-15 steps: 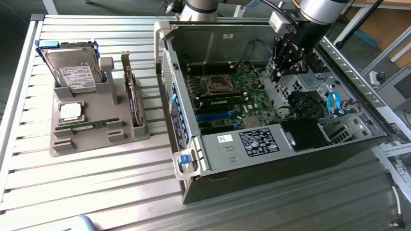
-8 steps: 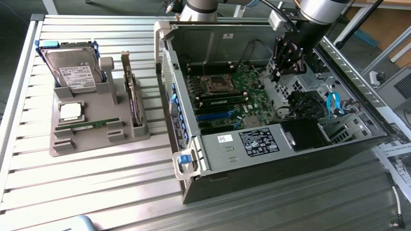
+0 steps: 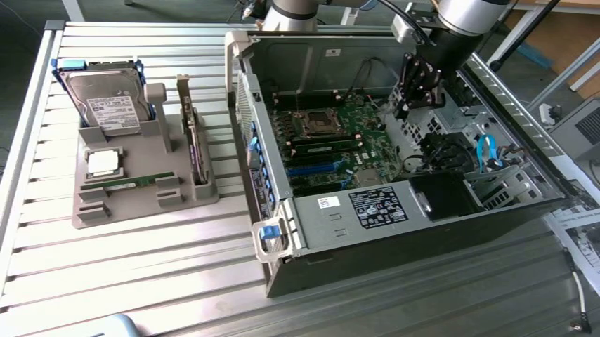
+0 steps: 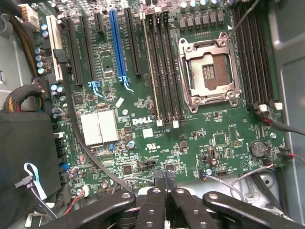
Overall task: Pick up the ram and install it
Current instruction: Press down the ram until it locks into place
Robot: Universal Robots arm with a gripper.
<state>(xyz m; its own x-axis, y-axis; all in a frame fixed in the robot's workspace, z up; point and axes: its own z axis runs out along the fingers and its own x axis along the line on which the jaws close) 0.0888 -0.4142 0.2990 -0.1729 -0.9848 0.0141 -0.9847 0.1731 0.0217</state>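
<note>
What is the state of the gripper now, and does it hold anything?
Gripper: shut, holding nothing, above the motherboard inside the case. The ram lies in the grey holder.

This is a robotics lab or electronics assembly workshop. An open computer case (image 3: 412,175) lies on its side on a slatted metal surface (image 3: 140,281), its green motherboard (image 4: 157,95) exposed. Beside the case, toward the exterior view's left, a grey fixture tray (image 3: 140,182) holds spare computer parts, among them a hard drive (image 3: 108,98). Above the case hangs a robot arm (image 3: 459,21).
</note>
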